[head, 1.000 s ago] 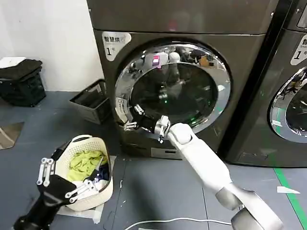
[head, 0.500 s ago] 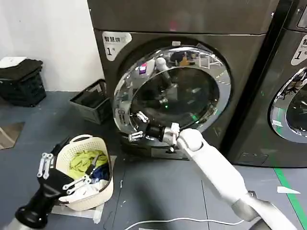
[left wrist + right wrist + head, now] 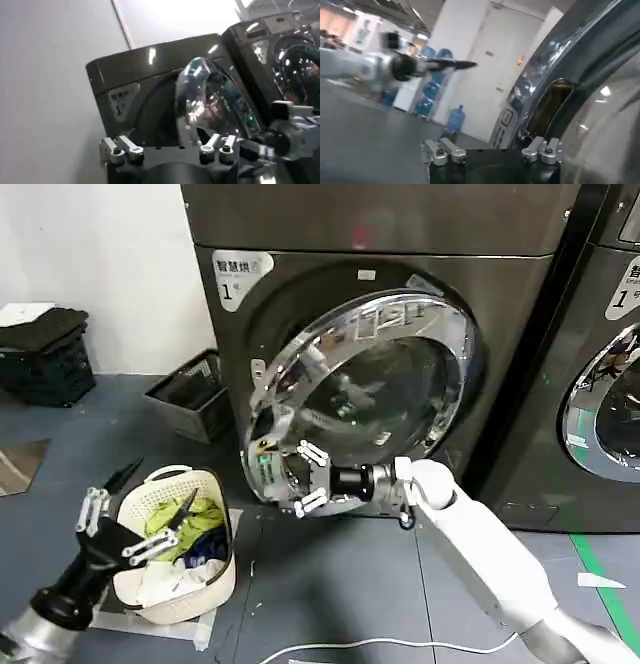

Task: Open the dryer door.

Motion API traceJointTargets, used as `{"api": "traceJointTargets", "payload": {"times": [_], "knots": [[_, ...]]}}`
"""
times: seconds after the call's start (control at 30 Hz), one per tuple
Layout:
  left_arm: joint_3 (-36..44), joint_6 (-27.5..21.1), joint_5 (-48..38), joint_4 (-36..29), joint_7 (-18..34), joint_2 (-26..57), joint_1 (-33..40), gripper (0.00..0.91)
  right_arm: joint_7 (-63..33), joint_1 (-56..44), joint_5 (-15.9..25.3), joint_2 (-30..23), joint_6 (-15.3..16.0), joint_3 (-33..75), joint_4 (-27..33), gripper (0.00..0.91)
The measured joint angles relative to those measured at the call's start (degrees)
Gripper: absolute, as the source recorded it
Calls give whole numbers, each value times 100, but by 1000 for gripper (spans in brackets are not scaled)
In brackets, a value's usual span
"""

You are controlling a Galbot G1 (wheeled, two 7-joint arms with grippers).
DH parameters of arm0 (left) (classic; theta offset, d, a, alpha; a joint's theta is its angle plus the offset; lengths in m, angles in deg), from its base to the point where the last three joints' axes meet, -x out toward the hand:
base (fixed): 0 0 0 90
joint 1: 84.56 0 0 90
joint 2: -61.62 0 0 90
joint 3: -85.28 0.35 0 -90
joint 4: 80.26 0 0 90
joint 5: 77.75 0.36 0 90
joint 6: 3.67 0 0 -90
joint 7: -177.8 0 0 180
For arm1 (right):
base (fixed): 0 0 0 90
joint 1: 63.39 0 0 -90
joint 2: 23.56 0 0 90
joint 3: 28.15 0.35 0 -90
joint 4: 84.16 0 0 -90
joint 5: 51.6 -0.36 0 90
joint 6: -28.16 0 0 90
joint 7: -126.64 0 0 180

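Dryer door [image 3: 385, 399] stands partly swung out from the dark grey dryer front [image 3: 500, 314], its free edge on the robot's left side pulled away from the cabinet, hinge side toward the robot's right. Chrome ring tilted, dark glass facing forward and down. Dark opening of the drum shows behind the door's upper left edge.

Right gripper [image 3: 305, 479] sits at the door's lower left rim, at the latch edge, arm reaching in from the lower right of the head view. Fingers spread apart, one above and one below, and the head view does not settle whether they touch the rim. Nothing seen clamped between them. In the right wrist view the chrome ring and inner rim [image 3: 555, 90] run close past the gripper body.

Left gripper [image 3: 135, 524] hangs low over the floor at the near left, at the left side of the laundry basket [image 3: 215, 569], one finger over it, fingers wide apart, holding nothing. Basket holds green, blue and white clothes [image 3: 190, 519].

Left wrist view looks up at the door [image 3: 200, 95] edge-on, standing out from the dryer.

A second machine [image 3: 610, 364] stands to the right. Dark crate [image 3: 190, 394] on the floor left of the dryer. White cable [image 3: 380, 644] lies across the grey floor.
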Motion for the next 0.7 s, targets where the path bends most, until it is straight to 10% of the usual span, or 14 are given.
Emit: {"api": "traceJointTargets", "payload": {"times": [0.7], "knots": [[804, -319, -412, 977, -81, 1064, 1357, 907, 365, -1208, -161, 1042, 196, 1237, -1408, 907]]}}
